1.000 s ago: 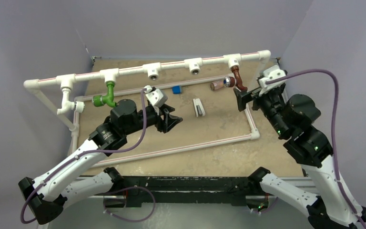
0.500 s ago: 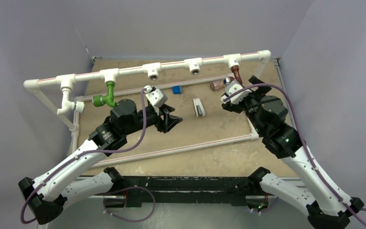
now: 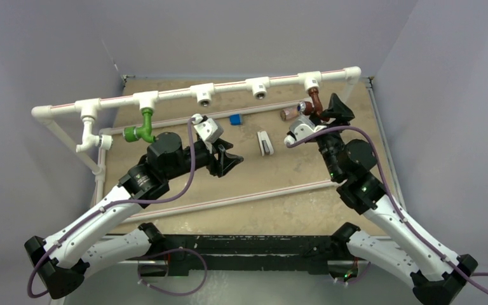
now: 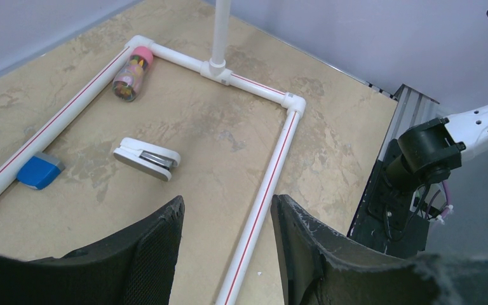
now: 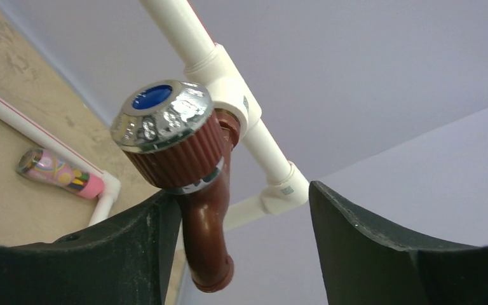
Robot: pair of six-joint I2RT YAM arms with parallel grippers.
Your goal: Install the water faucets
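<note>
Three elbow-shaped faucets were seen hung from the T-fittings [image 3: 146, 98] of the raised top pipe [image 3: 229, 84], stems upright. The white faucet [image 3: 88, 136] was set under the leftmost fitting and was hard to tell apart from the white frame; the green faucet [image 3: 144, 124] was fitted just beside it, its knob turned leftward; the reddish-brown faucet [image 3: 316, 101] was fitted at the right end, well apart from the other two, its spout curved downward; a ribbed knob [image 5: 176, 155] topped by a chrome cap [image 5: 159, 117] with a blue dot was borne on it; it was flanked by the spread fingers of the right pincer [image 5: 241, 210].
</note>
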